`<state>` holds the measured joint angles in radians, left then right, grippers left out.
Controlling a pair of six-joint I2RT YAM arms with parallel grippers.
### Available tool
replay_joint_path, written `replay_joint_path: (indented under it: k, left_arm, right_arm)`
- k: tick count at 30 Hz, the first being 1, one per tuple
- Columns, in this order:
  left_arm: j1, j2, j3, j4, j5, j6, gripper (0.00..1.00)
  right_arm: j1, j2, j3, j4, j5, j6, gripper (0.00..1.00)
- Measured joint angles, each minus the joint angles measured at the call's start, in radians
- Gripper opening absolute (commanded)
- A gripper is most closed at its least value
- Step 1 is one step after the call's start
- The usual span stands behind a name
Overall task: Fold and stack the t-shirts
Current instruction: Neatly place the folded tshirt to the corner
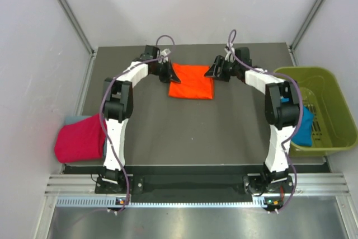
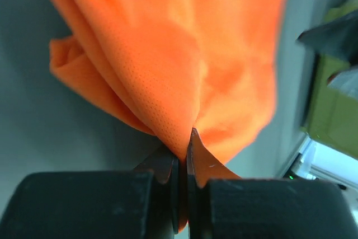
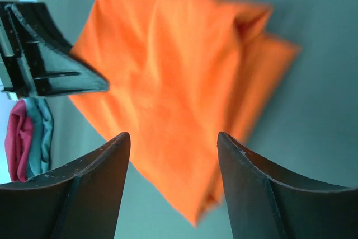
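From above, the bright orange, soft cloth t-shirt [image 1: 191, 82] is seen part-folded on the dark grey surface [image 1: 184, 132], with the left gripper [image 1: 166, 72] at its left edge and the right gripper [image 1: 217, 69] at its right edge. In the left wrist view, a fold of its thin mesh is pinched between closed jaws. In the right wrist view, the jaws are spread over it, holding nothing. The cloth is judged light and limp; hems or corners are best gripped.

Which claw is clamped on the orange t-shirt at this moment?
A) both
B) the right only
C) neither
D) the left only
D: in the left wrist view the left claw is shut on a fold of the orange t-shirt, while the right claw stands open, its fingers wide apart.
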<state>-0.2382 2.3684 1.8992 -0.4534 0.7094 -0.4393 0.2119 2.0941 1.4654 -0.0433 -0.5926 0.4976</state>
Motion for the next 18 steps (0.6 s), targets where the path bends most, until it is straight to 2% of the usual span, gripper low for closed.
replay_joint_path:
  k: [6,9,13,18]
  left_arm:
    - [0.108,-0.254,-0.067,-0.177,0.011,0.085,0.0]
    - [0.18,-0.363,-0.066,-0.298,0.009,0.177,0.0]
    - [0.266,-0.451,-0.065,-0.483,-0.002,0.292,0.0]
    - [0.322,-0.533,-0.071,-0.666,-0.034,0.405,0.0]
  right_arm:
    - [-0.068,-0.226,-0.04,-0.033,0.016,-0.057,0.65]
    - [-0.108,-0.338,-0.103,-0.029,0.024,-0.08,0.65]
    - [-0.13,-0.407,-0.192,-0.035,0.04,-0.105,0.65]
    - [-0.132,-0.456,-0.298,-0.063,0.047,-0.122,0.65]
